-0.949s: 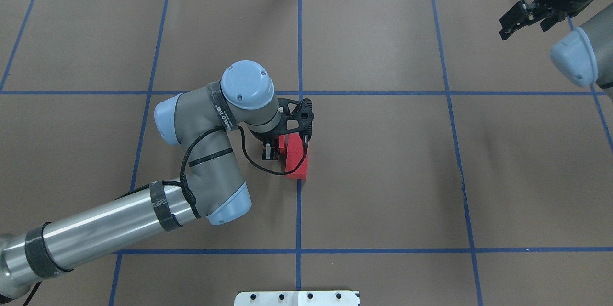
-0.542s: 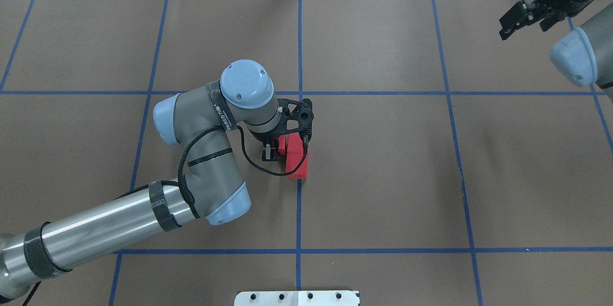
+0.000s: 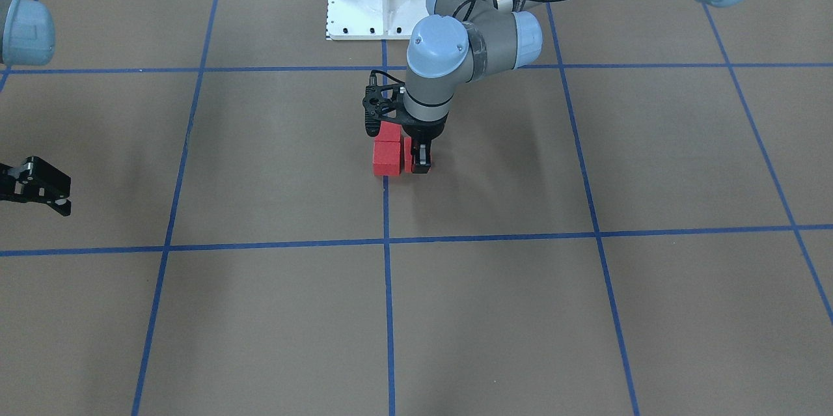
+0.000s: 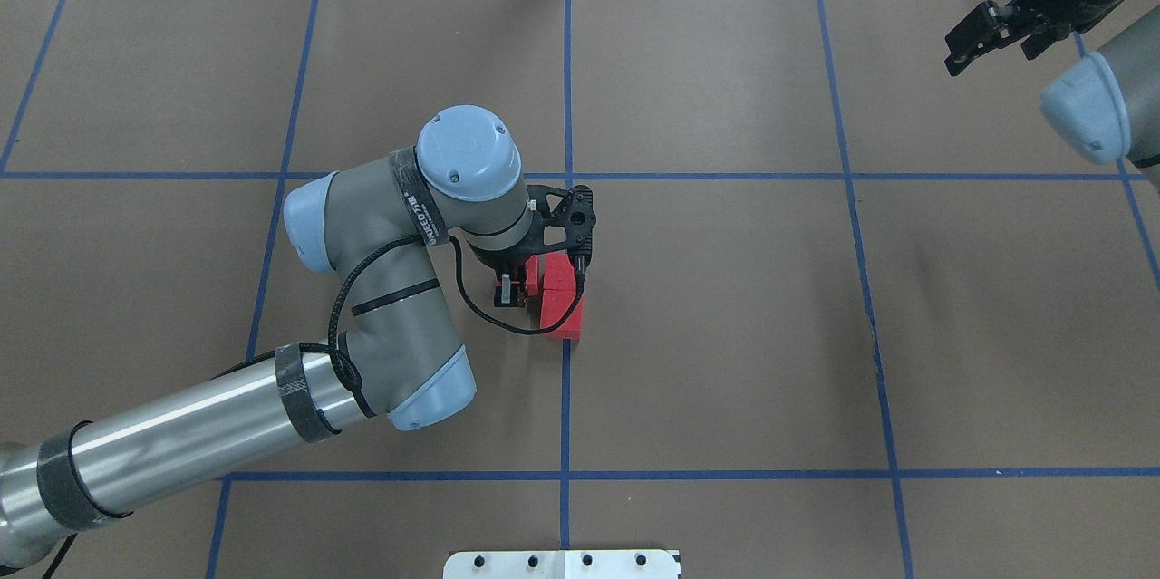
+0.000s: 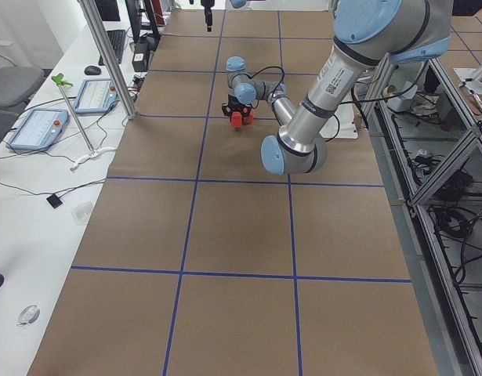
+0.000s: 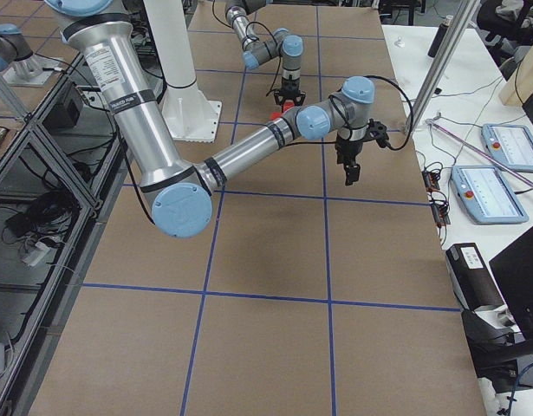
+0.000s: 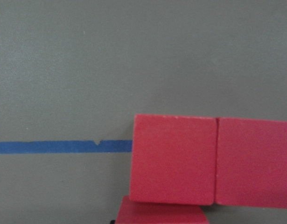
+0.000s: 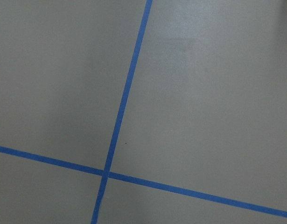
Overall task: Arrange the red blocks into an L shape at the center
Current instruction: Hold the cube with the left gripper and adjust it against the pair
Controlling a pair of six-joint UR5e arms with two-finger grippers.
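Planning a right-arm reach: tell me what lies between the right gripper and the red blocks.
Overhead view: between the right gripper and the red blocks lies only bare brown floor crossed by blue tape lines.

I see the table [image 4: 725,334] as one wide sheet of matte brown paper, marked into big squares with blue tape [image 4: 725,474]. My mark is the centre line [image 4: 565,407], the strip running straight away from the robot. Two of the red blocks [image 4: 564,312] lie on that line, touching face to face in a row along it. The third sits tight against the farther one, just off the line on the robot's left. It is partly hidden, so I can't tell whether it rests on the paper. The white base plate [image 4: 562,564] straddles the line at the robot's edge.
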